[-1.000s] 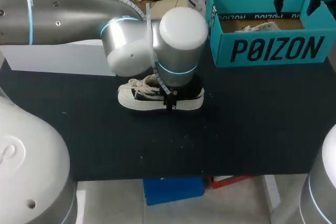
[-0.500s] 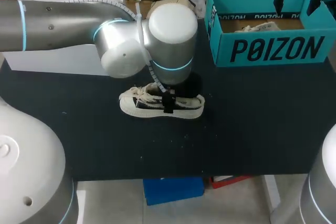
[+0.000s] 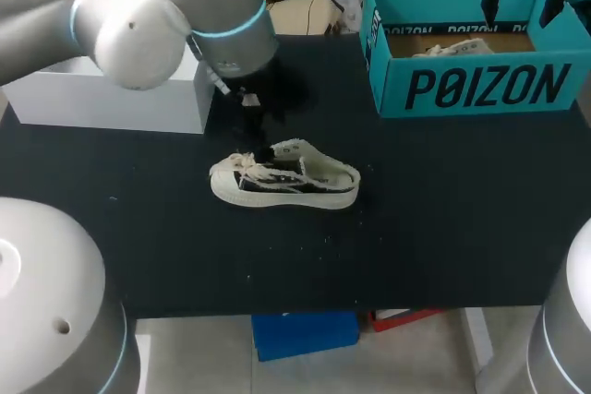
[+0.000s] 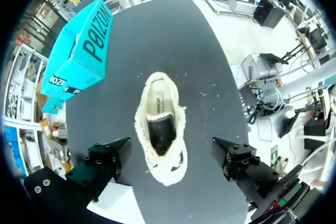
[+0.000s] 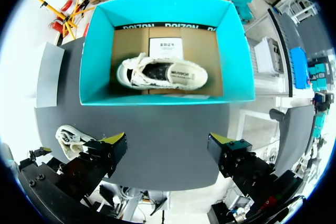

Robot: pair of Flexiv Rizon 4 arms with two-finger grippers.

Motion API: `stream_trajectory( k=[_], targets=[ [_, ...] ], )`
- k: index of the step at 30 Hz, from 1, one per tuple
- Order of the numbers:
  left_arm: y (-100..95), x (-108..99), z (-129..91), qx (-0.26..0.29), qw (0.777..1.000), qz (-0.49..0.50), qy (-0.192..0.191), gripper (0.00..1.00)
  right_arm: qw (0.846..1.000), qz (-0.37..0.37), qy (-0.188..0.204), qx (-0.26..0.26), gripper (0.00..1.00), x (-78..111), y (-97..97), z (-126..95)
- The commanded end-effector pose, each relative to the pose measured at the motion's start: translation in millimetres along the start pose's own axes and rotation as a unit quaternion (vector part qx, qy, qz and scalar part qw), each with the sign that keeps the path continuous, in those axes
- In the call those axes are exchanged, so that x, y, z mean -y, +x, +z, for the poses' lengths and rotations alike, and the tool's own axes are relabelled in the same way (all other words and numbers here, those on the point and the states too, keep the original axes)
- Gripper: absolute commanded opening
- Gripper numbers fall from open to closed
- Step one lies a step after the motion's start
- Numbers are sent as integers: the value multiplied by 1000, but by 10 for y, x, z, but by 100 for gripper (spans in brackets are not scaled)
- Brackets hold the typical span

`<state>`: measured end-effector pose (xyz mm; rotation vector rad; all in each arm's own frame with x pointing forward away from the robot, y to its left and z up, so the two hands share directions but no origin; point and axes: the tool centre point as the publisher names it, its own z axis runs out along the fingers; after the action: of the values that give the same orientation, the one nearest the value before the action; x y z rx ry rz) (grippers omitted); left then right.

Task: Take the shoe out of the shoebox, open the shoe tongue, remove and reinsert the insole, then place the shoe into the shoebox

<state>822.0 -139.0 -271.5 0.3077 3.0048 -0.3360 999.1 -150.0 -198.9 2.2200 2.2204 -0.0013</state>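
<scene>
A matte black worktop (image 3: 443, 219) with a few pale specks carries everything. Near its middle the shoe (image 3: 282, 177) stands on its sole, well apart from the shoebox (image 3: 480, 85), toe toward my left. It is a low sneaker of cream fabric with frayed edges, a dark side panel, a pale rubber sole and loose cream laces. From the left wrist the shoe (image 4: 160, 124) shows its opening from above, pale at the heel and dark deeper in. The left end effector (image 4: 170, 148) hangs over it with its black fingers spread wide, touching nothing. The shoebox (image 5: 157, 98) is an open rectangular carton, teal outside with a brown cardboard floor, at the far right of the worktop; a second cream shoe (image 5: 163, 72) stands inside on its sole. The right end effector (image 5: 167, 140) hovers above the box, yellow-tipped fingers apart and empty. A plain white box (image 3: 111, 99) sits at the far left
</scene>
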Motion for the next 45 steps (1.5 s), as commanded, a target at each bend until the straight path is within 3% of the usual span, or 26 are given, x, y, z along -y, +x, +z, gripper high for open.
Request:
stream_trajectory(
  k=[1, 5, 30, 37, 45],
  targets=[
    [14, -393, -157, -2, 994, 22, 109, 100, 1000, 0, 0, 0, 100, -3, -2, 3],
    [3, -491, -162, -19, 990, 25, 140, 100, 1000, 0, 0, 0, 100, -3, -2, 3],
    [3, -491, -162, -19, 990, 25, 140, 100, 1000, 0, 0, 0, 100, -3, -2, 3],
    [-425, -518, -94, 12, 973, -23, 230, 100, 1000, 0, 0, 0, 100, -3, -2, 3],
    [-463, -627, -17, -4, 966, -47, 255, 100, 1000, 0, 0, 0, 100, -3, -2, 3]
  ],
)
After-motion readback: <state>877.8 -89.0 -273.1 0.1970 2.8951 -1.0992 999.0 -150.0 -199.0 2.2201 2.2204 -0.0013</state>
